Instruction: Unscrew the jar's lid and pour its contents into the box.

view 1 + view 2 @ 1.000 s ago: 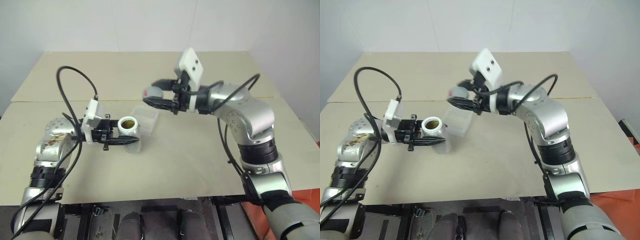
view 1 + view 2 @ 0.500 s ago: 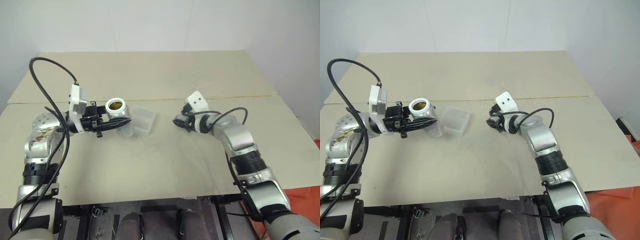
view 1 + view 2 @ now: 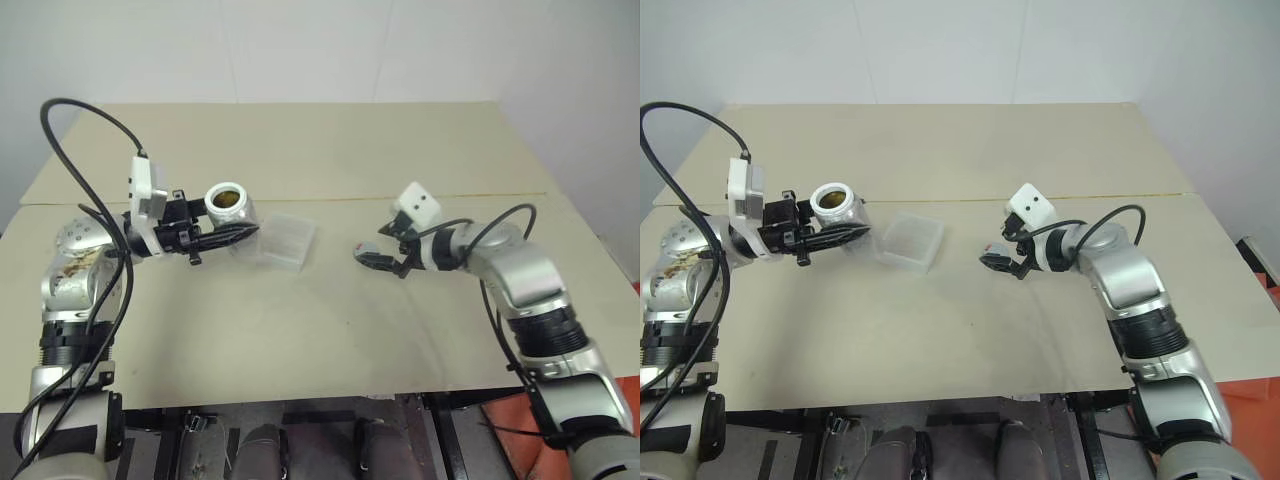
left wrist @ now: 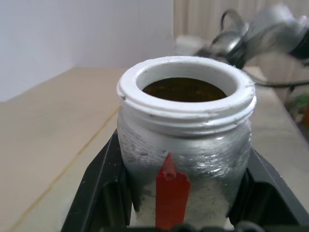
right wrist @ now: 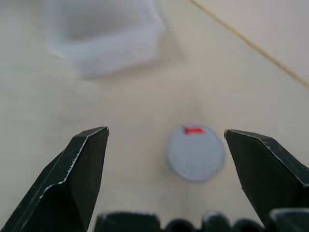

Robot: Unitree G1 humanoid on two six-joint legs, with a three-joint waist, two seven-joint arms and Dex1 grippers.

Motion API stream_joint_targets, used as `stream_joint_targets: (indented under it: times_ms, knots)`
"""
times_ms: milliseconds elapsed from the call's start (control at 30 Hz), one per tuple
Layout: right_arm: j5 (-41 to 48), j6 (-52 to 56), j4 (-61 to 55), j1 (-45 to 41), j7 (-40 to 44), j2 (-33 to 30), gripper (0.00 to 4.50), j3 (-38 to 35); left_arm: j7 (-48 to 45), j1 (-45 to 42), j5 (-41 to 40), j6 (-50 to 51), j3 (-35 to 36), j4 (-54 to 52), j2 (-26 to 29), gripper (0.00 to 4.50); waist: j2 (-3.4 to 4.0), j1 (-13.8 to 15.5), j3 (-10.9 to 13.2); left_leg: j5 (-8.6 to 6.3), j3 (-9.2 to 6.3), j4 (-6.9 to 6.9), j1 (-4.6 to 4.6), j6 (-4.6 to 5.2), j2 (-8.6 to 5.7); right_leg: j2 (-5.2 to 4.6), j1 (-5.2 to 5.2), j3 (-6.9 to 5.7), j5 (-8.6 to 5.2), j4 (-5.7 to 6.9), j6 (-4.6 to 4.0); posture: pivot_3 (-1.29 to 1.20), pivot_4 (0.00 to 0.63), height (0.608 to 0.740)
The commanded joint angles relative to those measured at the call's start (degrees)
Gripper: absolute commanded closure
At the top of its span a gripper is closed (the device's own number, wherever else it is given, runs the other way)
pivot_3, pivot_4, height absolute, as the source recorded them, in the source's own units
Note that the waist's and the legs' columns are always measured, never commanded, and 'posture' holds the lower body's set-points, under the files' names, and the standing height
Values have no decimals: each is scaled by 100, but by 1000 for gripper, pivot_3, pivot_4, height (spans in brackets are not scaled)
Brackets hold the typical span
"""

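Right gripper [image 5: 164, 186] jaws spread wide, empty; round grey screw lid [image 5: 195, 152] lay on table between them. Silvery open jar [image 4: 186, 159] was clamped by left gripper [image 3: 232, 236].

On the counter [image 3: 300, 330], the box [image 3: 285, 241] and the lid [image 5: 195, 152] lie well apart, with bare surface between them. The lid lies flat between the spread fingers of the right end effector [image 5: 164, 150], touching neither. The open jar [image 3: 232, 215], clamped in the left end effector [image 3: 240, 233], is held up above the table, near the box's left side.
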Motion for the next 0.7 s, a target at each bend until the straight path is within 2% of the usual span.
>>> stream_joint_targets:
  times_ms: [33,167,267,333,400,467,567,700]
  knots:
    - [756,122,-504,-379,841,-316,54,-451,1228,-503,1334,-1372,-357,561,-188,2471,0,9,0,-1,0,1,4,2,-1,0,4,0,1,0,0,0,150,740]
    - [977,129,-563,-580,1147,-514,54,-442,2684,-1086,3161,-3340,-1058,1572,-128,2471,-1,26,0,-3,2,0,4,4,-2,0,6,-1,3,-6,2,0,150,740]
    - [951,55,-526,-692,1238,-590,54,-347,4652,-1850,5615,-5106,-2102,2218,372,2471,-4,45,1,-3,4,0,-6,6,-3,0,0,-2,5,-11,4,0,150,740]
    - [948,20,-541,-708,1285,-611,54,-320,6232,-2461,7481,-5643,-3025,2354,797,2471,-4,74,1,-3,6,-1,-16,5,-4,0,-10,-2,7,-12,5,0,150,740]
    - [935,-22,-556,-713,1333,-621,54,-285,7372,-2977,8922,-5657,-3831,2288,1060,2471,-4,112,1,-4,9,-4,-20,5,-6,-1,-14,-2,8,-16,7,0,150,740]
    - [923,-29,-546,-743,1344,-601,54,-258,7860,-3268,9775,-5440,-4347,2251,1157,2471,-2,138,0,-5,12,-5,-22,8,-6,-3,-15,-3,7,-18,8,0,150,740]
    - [922,-15,-543,-780,1291,-521,54,-245,8680,-3424,10647,-4867,-4838,2318,1070,2471,-3,137,0,-6,13,-5,-22,9,-4,-4,-17,-3,6,-14,9,0,150,740]
    - [1038,143,-668,-746,1100,-403,54,-363,9206,-3318,10961,-4308,-5044,2485,903,2471,-3,141,1,-6,12,2,-29,10,-1,-4,-23,-4,5,-9,10,0,150,740]
